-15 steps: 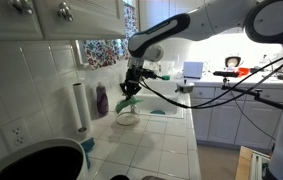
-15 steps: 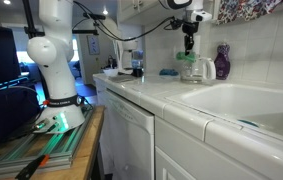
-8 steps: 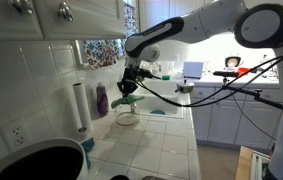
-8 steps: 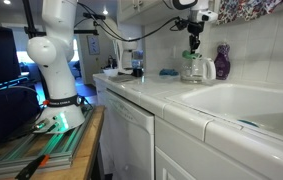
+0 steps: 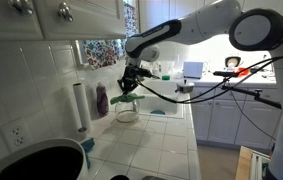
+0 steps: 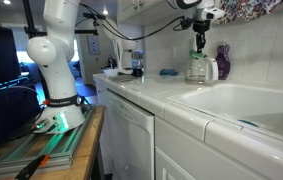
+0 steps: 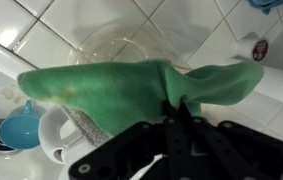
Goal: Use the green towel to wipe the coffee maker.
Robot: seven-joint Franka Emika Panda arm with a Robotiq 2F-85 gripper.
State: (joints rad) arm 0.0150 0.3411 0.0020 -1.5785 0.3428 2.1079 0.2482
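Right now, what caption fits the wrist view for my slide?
End effector holding the green towel above a glass pot on the white tiled counter.

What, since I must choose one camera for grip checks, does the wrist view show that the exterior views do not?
Only the wrist view: up close, the gripper shut on the green towel, the cloth draped across a glass pot, and a blue cup nearby. Only the exterior views: the arm, a paper towel roll, a purple bottle and the robot's base. Shared: towel, pot and tiled counter.
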